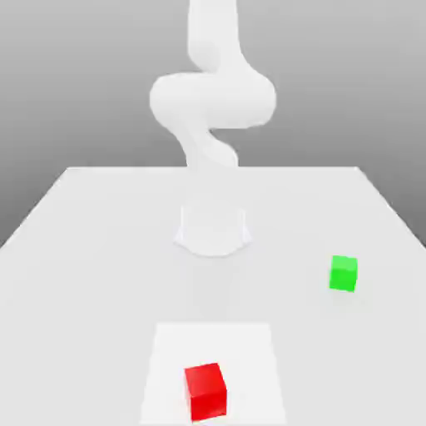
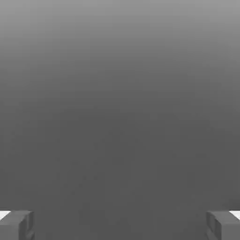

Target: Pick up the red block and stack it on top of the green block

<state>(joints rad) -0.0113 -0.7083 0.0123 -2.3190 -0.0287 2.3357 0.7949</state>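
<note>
A simulated lab: plain table [image 1: 108, 250], white robot arm [image 1: 212, 100].

White arm [image 1: 213, 100], single, at the far side in the exterior view, a little left of or about mid-scene. Base [image 1: 213, 231] lowest, the column rising from it upright. Above, a bulky bent section [image 1: 214, 100] lies crosswise, rounded at both its left and right ends; a narrower link [image 1: 198, 146] slants beneath its left part. Upper link [image 1: 214, 33] runs up out of the picture. Hand view: gripper [image 2: 120, 226] open, two dark grey fingers [image 2: 18, 226] wide apart, nothing between them.
</note>
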